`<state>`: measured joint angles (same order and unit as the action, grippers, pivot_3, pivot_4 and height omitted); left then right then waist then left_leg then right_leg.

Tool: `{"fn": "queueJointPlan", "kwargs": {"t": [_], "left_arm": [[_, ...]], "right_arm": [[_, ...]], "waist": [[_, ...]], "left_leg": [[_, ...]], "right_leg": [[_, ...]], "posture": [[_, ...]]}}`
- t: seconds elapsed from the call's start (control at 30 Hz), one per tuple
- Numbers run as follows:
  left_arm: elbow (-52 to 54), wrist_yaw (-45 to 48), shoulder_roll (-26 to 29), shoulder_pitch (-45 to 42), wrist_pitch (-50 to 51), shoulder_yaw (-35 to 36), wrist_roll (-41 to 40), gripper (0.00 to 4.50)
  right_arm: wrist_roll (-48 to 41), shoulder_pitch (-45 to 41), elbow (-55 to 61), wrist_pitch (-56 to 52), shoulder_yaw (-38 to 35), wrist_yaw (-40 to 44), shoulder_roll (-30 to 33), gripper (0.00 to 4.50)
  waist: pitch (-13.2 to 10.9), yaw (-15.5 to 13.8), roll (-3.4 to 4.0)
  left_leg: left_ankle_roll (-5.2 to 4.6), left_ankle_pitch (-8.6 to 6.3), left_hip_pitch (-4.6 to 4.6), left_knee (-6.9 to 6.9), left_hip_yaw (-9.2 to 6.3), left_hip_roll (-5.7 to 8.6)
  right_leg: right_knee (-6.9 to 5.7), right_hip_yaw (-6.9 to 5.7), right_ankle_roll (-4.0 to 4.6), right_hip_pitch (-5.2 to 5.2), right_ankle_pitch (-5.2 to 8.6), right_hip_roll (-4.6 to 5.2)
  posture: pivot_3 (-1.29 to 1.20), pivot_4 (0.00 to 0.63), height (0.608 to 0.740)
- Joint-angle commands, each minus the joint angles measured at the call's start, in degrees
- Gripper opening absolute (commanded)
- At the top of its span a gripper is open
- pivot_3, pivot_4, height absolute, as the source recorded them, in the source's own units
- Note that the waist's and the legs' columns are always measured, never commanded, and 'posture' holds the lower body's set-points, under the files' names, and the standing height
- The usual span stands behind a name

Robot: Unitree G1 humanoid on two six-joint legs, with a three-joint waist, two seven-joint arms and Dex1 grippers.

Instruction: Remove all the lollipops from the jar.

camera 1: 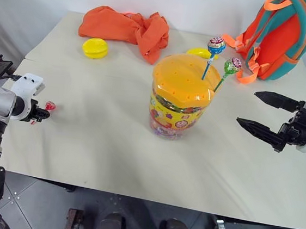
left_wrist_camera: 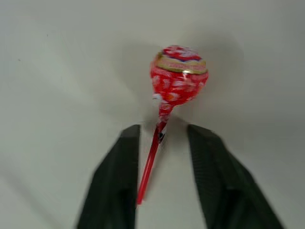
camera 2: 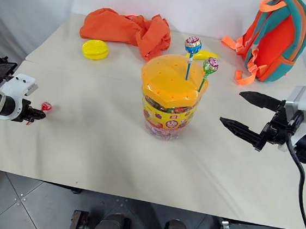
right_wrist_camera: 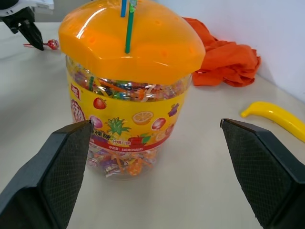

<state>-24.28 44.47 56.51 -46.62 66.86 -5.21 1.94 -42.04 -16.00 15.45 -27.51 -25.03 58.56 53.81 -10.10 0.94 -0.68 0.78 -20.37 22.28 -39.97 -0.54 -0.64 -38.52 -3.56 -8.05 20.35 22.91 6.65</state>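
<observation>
A pale cream table (camera 1: pixel 110 159) stands against a white wall, with grey tiled floor showing below its near edge. At the table's left edge the left gripper (left_wrist_camera: pixel 162 143) points down, its two black fingers parted — a red lollipop (camera 1: pixel 50 105) lies on the surface between them, stick loose in the gap, not clamped. Behind, toward the far edge, sit one yellow round disc container (camera 1: pixel 95 48) and one crumpled orange cloth (camera 1: pixel 129 29). In the middle stands the jar (camera 1: pixel 179 103), upright, with two lollipops — one blue lollipop (camera 1: pixel 216 44), one green-pink lollipop (camera 1: pixel 234 64) — stuck in its orange lid. A yellow banana (right_wrist_camera: pixel 274 119) lies behind it. Bare tabletop surrounds the jar. At the right, the right gripper (camera 1: pixel 262 112) hovers level, jaws spread wide, empty, facing the jar. One orange-teal backpack (camera 1: pixel 279 35) stands at the far right corner.
</observation>
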Motion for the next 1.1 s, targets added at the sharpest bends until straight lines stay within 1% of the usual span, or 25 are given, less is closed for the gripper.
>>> {"fn": "queueJointPlan", "kwargs": {"t": [0.03, 0.17, 0.2, 0.33, 0.47, 0.53, 0.63, 0.7, 0.73, 0.83, 0.93, 1.03, 1.1], "left_arm": [[3.7, 0.2, 2.2, -1.1, 1.5, 1.2, -0.9, 3.06], [5.7, 2.0, 3.3, -4.0, 2.8, 0.6, -2.4, 4.32], [6.3, 3.0, 3.8, -5.1, 2.9, 0.3, -3.1, 4.47], [5.8, 3.5, 3.7, -9.0, 0.7, 0.4, -3.9, 4.47], [6.0, 6.0, 3.1, -13.1, -2.9, 0.9, -6.0, 4.47], [7.0, 9.0, 1.7, -15.2, -7.1, 1.9, -8.6, 4.47], [8.2, 12.8, -1.8, -17.9, -13.5, 4.6, -13.2, 4.47], [8.8, 14.4, -3.1, -17.8, -16.2, 5.8, -15.2, 4.47], [10.2, 16.2, -5.0, -17.3, -18.5, 7.6, -18.0, 4.47], [12.3, 19.1, -8.6, -15.7, -23.1, 11.1, -22.9, 4.47], [11.4, 23.3, -11.4, -12.8, -30.3, 14.8, -27.2, 4.47], [8.7, 31.8, -13.8, -9.5, -39.7, 18.4, -31.9, 4.47], [7.0, 35.4, -14.6, -8.3, -43.4, 19.7, -33.6, 4.47]], "right_arm": [[0.2, -0.7, 0.6, 1.1, -0.7, 0.6, 0.9, 4.50], [0.7, -0.1, 1.0, 1.3, -0.9, 0.9, 0.5, 4.50], [0.6, 0.0, 1.1, 1.2, -1.0, 0.9, 0.6, 4.50], [0.8, 0.5, 1.1, 1.2, -1.5, 1.1, 0.9, 4.50], [0.7, 0.9, 1.2, 1.0, -2.2, 1.0, 1.2, 4.50], [0.1, 0.9, 2.1, 0.5, -3.0, 0.3, 1.2, 4.50], [-0.4, 1.9, 3.7, 0.3, -4.4, -0.5, 0.9, 4.50], [-0.8, 2.5, 4.6, 0.1, -5.1, -1.1, 0.7, 4.50], [-1.7, 2.7, 5.8, -0.6, -5.6, -1.9, 0.3, 4.50], [-3.9, 2.8, 8.8, -1.9, -6.4, -4.3, -0.5, 4.50], [-5.8, 0.5, 11.5, -4.5, -5.1, -10.2, -1.4, 4.50], [-10.2, -2.7, 13.7, -8.1, -3.2, -15.4, -2.7, 4.50], [-12.2, -5.0, 14.4, -10.4, -1.8, -18.2, -3.2, 4.50]], "waist": [[0.0, 0.0, -0.01], [0.0, 0.0, -0.02], [0.0, -0.1, -0.03], [0.0, -0.2, -0.03], [0.0, -0.3, -0.03], [0.0, -0.4, -0.03], [0.0, -0.8, -0.04], [0.0, -0.8, -0.04], [0.0, -0.7, -0.04], [0.0, -0.7, -0.04], [0.0, -0.2, -0.03], [0.0, 0.6, -0.02], [0.0, 0.7, -0.02]], "left_leg": [[0.00, 0.00, 0.01, 0.00, 0.00, 0.01], [0.00, 0.00, 0.02, 0.00, 0.00, 0.04], [0.00, 0.00, 0.04, -0.01, -0.01, 0.04], [0.00, 0.00, 0.07, -0.02, -0.04, 0.09], [0.00, 0.00, 0.08, -0.02, -0.03, 0.16], [0.00, 0.00, 0.07, -0.02, -0.03, 0.18], [0.00, 0.00, 0.10, -0.04, -0.04, 0.17], [0.00, 0.00, 0.12, -0.06, -0.07, 0.15], [0.00, 0.00, 0.13, -0.05, -0.06, 0.16], [0.00, 0.00, 0.12, -0.04, -0.07, 0.15], [0.00, 0.00, 0.10, -0.06, 0.00, 0.09], [0.00, 0.00, 0.09, -0.05, 0.01, 0.07], [0.00, 0.00, 0.08, -0.05, 0.01, 0.05]], "right_leg": [[0.00, -0.01, 0.00, 0.00, 0.00, 0.00], [0.00, -0.01, 0.00, 0.01, 0.00, -0.01], [0.00, -0.02, 0.00, 0.01, 0.00, -0.01], [0.01, -0.03, 0.00, 0.02, 0.00, 0.00], [0.03, -0.05, 0.00, 0.02, 0.00, 0.00], [0.03, -0.04, 0.00, 0.02, 0.00, 0.01], [0.03, -0.06, 0.00, 0.02, 0.00, 0.00], [0.06, -0.08, 0.00, 0.02, 0.00, 0.03], [0.08, -0.08, 0.00, 0.02, 0.00, 0.02], [0.07, -0.10, 0.00, 0.01, 0.00, 0.01], [0.08, -0.09, 0.00, 0.01, 0.00, -0.01], [0.06, -0.12, 0.00, 0.02, 0.00, -0.06], [0.04, -0.14, 0.00, 0.02, 0.00, -0.07]], "posture": [[0.00, 0.150, 0.740], [0.00, 0.150, 0.740], [0.00, 0.150, 0.740], [0.00, 0.150, 0.740], [0.00, 0.150, 0.740], [0.00, 0.150, 0.740], [0.00, 0.150, 0.740], [0.00, 0.150, 0.740], [0.00, 0.150, 0.740], [0.00, 0.150, 0.740], [0.00, 0.150, 0.740], [0.00, 0.150, 0.740], [0.00, 0.150, 0.740]]}}
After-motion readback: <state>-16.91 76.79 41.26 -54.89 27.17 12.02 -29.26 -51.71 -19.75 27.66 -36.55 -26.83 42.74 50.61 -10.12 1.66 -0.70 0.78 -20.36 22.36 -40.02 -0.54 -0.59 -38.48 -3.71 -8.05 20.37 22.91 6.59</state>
